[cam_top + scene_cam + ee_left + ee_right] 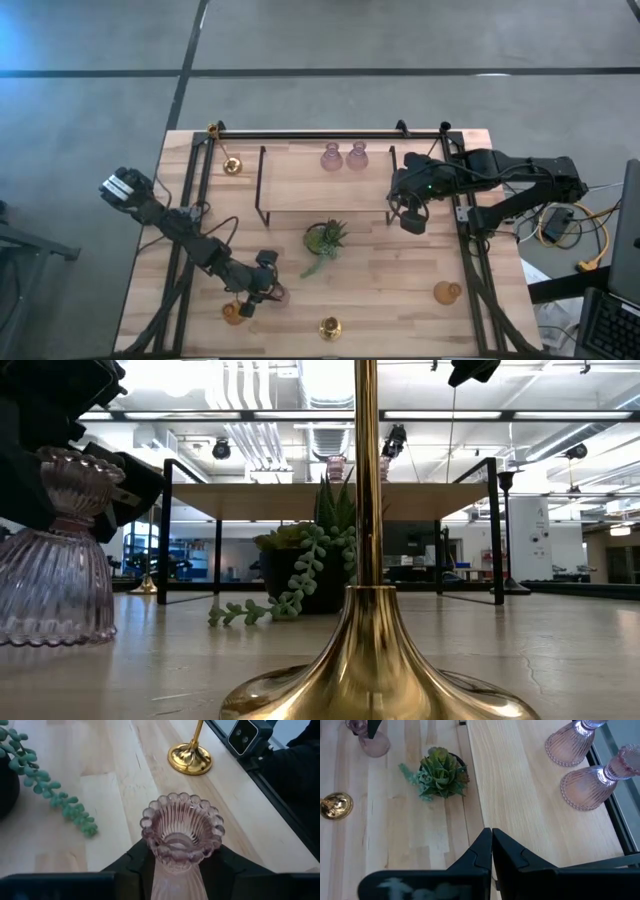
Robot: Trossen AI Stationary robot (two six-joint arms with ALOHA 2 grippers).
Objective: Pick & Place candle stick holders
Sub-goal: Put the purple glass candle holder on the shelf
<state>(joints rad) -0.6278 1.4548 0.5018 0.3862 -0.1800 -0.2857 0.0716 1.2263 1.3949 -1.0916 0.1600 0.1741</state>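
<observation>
The left gripper [262,290] is near the front edge of the light wooden table [380,290]. Its two dark fingers [131,865] stand at both sides of the neck of a pale pink ribbed glass candle holder with a beaded rim [181,832] and look pressed to it. An amber glass holder [233,313] stands just beside it, and a brass holder with a slim stem and round base [330,327] is near, at the front edge.

The right gripper [411,222] hangs beside the raised wooden shelf on black metal legs [300,180], its fingers fully together and empty. Two more pink ribbed holders [343,156] stand on the shelf. The small green potted succulent [325,238] takes the middle; around it the wood is bare. No writing is readable.
</observation>
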